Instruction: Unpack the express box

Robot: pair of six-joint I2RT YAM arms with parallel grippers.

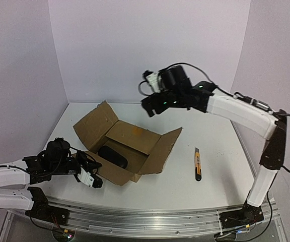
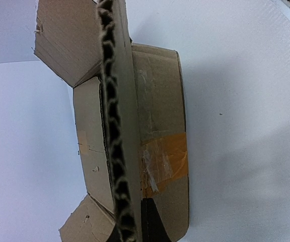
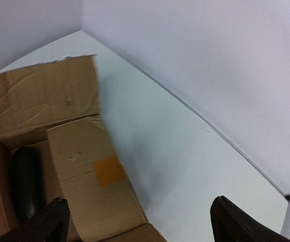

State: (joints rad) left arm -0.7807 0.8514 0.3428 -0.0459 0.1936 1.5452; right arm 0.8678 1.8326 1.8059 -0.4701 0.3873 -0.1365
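Where the left arm lies low along the near-left edge of the table (image 1: 210, 146), the left gripper (image 1: 93, 181) is closed tight on the near flap of the express box (image 1: 130, 169). In the left wrist view that flap's corrugated edge runs straight up the middle of the picture, with the dark fingers (image 2: 152, 227) showing on either side of it at the bottom. The box sits on the table just beyond that gripper, left of centre, and its flaps are open. One flap (image 1: 95, 123) stands up at the far left, another (image 1: 166, 148) leans out to the right, and a third (image 1: 135, 137), bearing an orange patch of tape (image 1: 137, 132), lies folded inward over the far part. A black oblong object (image 1: 113, 156) lies inside on the bottom of the box. To the right, well apart from the box, a yellow and black utility knife (image 1: 198, 165) lies flat on the table, pointing away from the arms. Farther back, the right gripper (image 1: 150, 107) hangs in the air above the far side of the box, touching nothing. Its fingers (image 3: 52, 222) are spread wide with nothing between them. Plain pale walls (image 1: 110, 45) close off the scene behind.
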